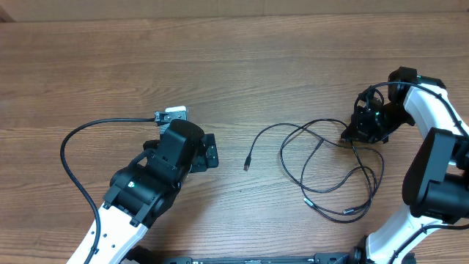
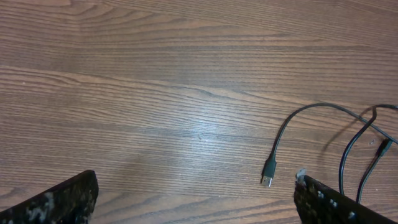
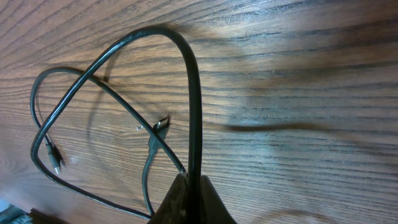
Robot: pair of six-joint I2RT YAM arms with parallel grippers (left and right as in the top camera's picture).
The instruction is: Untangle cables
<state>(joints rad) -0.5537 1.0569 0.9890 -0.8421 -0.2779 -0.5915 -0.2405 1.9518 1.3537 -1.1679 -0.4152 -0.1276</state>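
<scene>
Closest to the near edge of the tabletop (image 1: 234,59), right of the middle, lie the lowest loops of the cables (image 1: 281,155). Two small plugs (image 1: 347,213) rest there on the wood. The thin black cords cross one another several times as they run up toward the right edge.

Farther in, left of the middle, the left pincer (image 1: 208,152) stands spread wide and released, grasping nothing. In its wrist view the two fingers (image 2: 62,199) sit at the lower corners over bare wood. One loose cable end (image 2: 268,177) lies flat just beside the right-hand finger without touching it.

Farthest in, at the right side of the tangle, the right pincer (image 1: 352,135) is clenched on one cord (image 3: 194,93). That cord arches up off the wood into the closed fingertips, while the other loops lie flat beyond it.
</scene>
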